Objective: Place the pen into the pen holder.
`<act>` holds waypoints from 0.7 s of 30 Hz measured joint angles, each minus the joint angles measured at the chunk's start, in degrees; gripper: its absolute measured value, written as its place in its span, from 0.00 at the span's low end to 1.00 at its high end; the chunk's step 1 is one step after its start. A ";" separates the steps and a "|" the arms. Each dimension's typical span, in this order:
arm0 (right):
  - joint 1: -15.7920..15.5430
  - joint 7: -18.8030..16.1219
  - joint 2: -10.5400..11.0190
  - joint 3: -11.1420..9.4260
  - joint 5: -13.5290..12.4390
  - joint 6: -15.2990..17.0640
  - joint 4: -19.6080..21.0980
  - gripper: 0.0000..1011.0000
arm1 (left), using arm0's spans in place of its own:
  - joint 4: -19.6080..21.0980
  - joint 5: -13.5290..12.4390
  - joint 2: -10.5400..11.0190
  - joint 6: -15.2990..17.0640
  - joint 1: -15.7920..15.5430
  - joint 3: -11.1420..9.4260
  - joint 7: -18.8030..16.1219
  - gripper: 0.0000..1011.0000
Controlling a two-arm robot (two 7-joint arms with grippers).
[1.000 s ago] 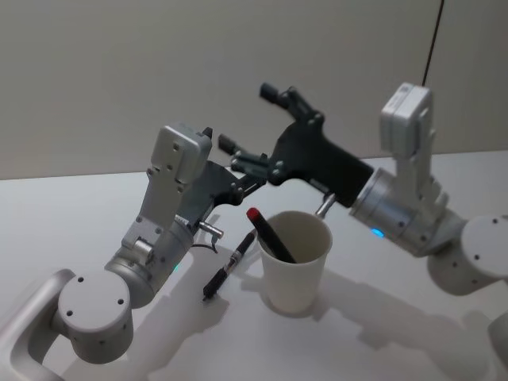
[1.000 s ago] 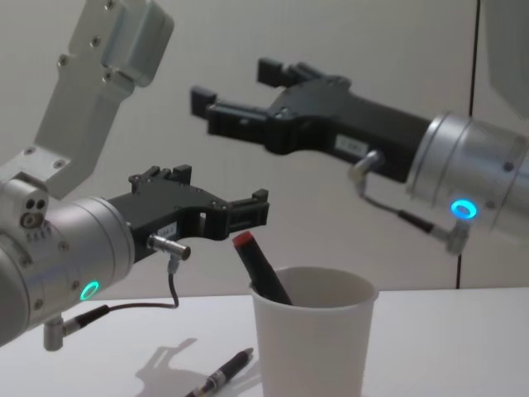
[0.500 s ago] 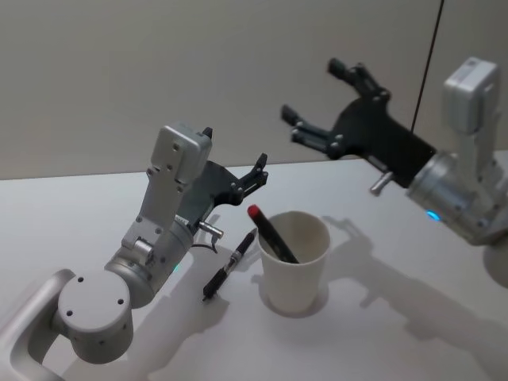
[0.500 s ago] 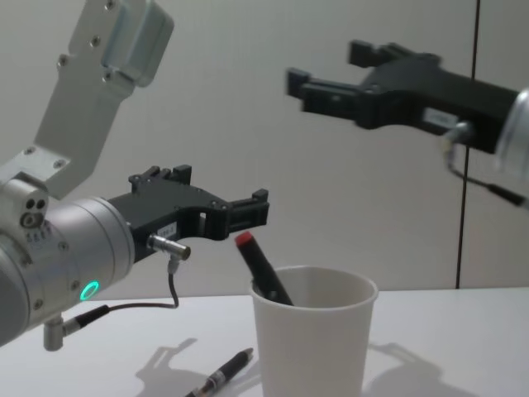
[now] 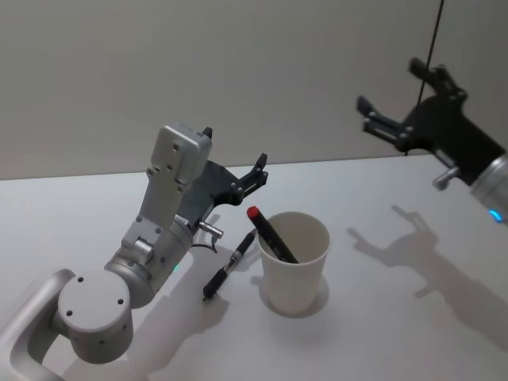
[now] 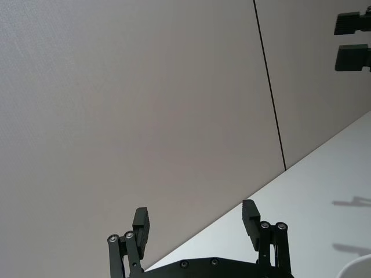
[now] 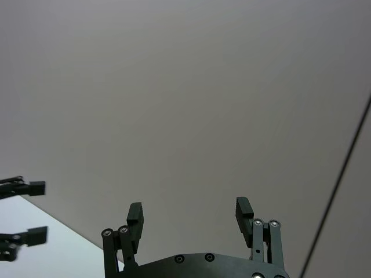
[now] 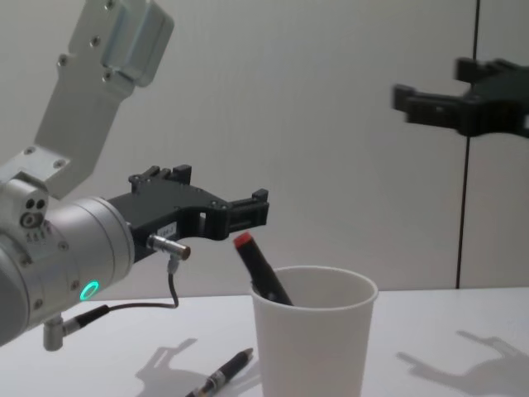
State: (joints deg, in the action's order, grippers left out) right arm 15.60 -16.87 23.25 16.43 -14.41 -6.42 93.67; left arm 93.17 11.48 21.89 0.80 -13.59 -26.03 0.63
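Note:
The pen holder [image 5: 296, 263] is a white paper cup standing on the table, also seen in the chest view [image 8: 310, 339]. A black pen with a red cap [image 5: 268, 232] leans inside it, its cap [image 8: 243, 241] sticking out over the rim. A second black pen [image 5: 228, 267] lies flat on the table just left of the cup [image 8: 221, 376]. My left gripper [image 5: 238, 157] hovers open and holds nothing, left of and above the cup [image 6: 196, 219]. My right gripper [image 5: 389, 86] is open and holds nothing, high up and far to the right [image 7: 189, 212].
The white table [image 5: 381, 317] has free room to the right of the cup, where the right arm's shadow falls. A plain wall with a dark vertical seam [image 8: 468, 207] stands behind the table.
My right gripper has drawn back from above the cup, moving up and to the right, still open. The left arm, the cup and both pens have not moved.

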 joint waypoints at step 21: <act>-5.66 12.29 7.79 -6.40 -2.57 7.72 2.44 0.99 | 0.00 0.00 0.00 0.00 0.00 0.00 0.00 0.99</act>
State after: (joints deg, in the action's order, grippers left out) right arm 9.95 -4.57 31.04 10.03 -16.98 1.30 96.12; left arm 93.18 11.48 21.89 0.80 -13.59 -26.02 0.63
